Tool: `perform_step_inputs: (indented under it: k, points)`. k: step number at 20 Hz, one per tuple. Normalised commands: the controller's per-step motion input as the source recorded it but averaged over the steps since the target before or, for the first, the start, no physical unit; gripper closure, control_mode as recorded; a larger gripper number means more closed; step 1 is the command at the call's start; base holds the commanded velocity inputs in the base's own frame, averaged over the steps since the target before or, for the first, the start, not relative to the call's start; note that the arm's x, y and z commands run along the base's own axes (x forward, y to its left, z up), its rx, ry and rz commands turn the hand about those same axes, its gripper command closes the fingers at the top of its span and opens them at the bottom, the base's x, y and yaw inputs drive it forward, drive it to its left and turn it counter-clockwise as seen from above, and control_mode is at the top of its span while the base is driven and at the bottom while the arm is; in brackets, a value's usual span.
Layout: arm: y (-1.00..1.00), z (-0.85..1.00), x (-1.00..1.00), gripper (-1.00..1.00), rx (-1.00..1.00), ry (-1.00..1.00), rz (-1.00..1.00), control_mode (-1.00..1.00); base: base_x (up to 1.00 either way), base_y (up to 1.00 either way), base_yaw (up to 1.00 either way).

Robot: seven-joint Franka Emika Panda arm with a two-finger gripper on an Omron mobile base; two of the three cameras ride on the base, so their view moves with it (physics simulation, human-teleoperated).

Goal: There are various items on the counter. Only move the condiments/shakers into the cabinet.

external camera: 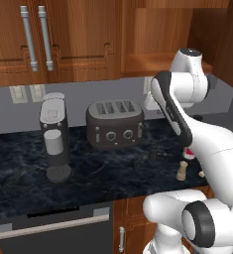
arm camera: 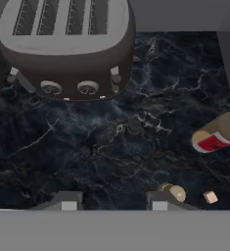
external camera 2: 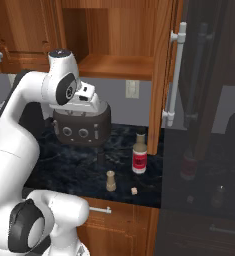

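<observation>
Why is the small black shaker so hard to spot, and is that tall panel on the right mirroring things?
Hand view: the black shaker nearly melts into the dark veined counter. Right base view: the glossy dark panel shows a faint reflection of the red-label bottle. Left base view: soft, even light, and the coffee machine casts hardly any shadow.

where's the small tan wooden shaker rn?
Small tan wooden shaker stands near the black marbled counter's front edge in the right base view, left of the red-labelled clear bottle.
</observation>
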Motion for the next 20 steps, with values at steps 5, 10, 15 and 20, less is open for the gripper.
perform_step_inputs:
  k: [5,10,15,20]
  points:
    - [-0.01,-0.08,-0.30,-1.00,0.00,0.00,-0.01,-1.00,0.00,0.00,0.00]
    - [-0.23,-0.27,-0.58,-1.00,0.01,0.00,-0.08,-1.00,0.00,0.00,0.00]
    - [-0.66,-0.35,-0.84,-1.00,0.08,-0.01,-0.11,-1.00,0.00,0.00,0.00]
    - [-0.80,-0.55,-0.76,-1.00,0.10,0.00,-0.12,-1.00,0.00,0.00,0.00]
